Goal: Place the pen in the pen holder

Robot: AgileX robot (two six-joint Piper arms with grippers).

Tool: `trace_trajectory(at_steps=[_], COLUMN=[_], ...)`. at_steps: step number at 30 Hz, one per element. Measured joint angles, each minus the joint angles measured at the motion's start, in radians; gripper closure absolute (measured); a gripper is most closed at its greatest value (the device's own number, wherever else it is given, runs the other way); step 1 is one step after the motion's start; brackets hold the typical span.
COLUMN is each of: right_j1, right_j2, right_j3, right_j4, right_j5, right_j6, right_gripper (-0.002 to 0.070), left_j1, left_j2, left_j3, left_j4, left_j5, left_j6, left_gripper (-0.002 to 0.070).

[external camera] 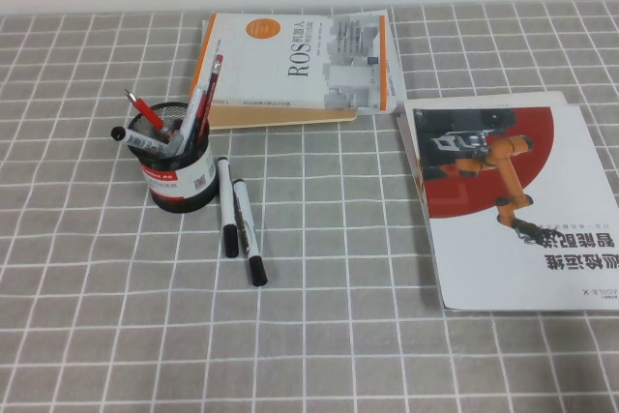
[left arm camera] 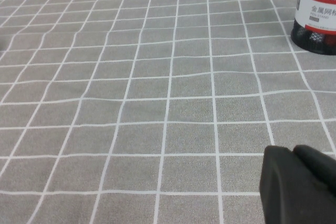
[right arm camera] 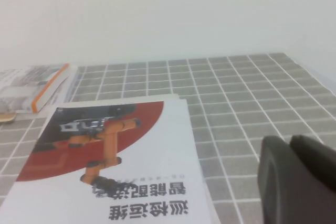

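Note:
The pen holder (external camera: 180, 173), a black mesh cup with a red-and-white label, stands left of centre and holds several pens. A slim whitish pen (external camera: 197, 106) leans in it beside a red one; I cannot read any lettering on it. Two white markers with black caps (external camera: 227, 206) (external camera: 249, 232) lie on the cloth just right of the holder. Neither arm shows in the high view. My left gripper (left arm camera: 294, 150) is shut and empty, low over bare cloth, with the holder (left arm camera: 316, 14) some way ahead. My right gripper (right arm camera: 290, 139) is shut and empty beside the red-and-white book (right arm camera: 113, 171).
A ROS book (external camera: 295, 67) lies behind the holder at the back. A large book with a robot arm on its cover (external camera: 508, 200) lies at the right. Grey checked cloth (external camera: 319, 345) covers the table.

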Motion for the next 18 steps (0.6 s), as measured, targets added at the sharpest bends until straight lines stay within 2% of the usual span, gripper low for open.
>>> trace_trajectory(at_steps=[11, 16, 18], right_j1=[0.004, 0.005, 0.006], right_j2=[-0.071, -0.071, -0.071], right_j3=[0.0, 0.0, 0.0], right_j4=[0.196, 0.489, 0.551], right_j5=[0.284, 0.339, 0.343], right_j6=[-0.027, -0.314, -0.418], right_gripper=[0.0689, 0.0689, 0.0689], left_j1=[0.0, 0.0, 0.0], left_j2=[0.0, 0.0, 0.0], left_j3=[0.0, 0.0, 0.0], left_j4=[0.0, 0.0, 0.0], left_j5=[0.0, 0.0, 0.0], left_j6=[0.0, 0.0, 0.0], left_gripper=[0.0678, 0.0678, 0.0678])
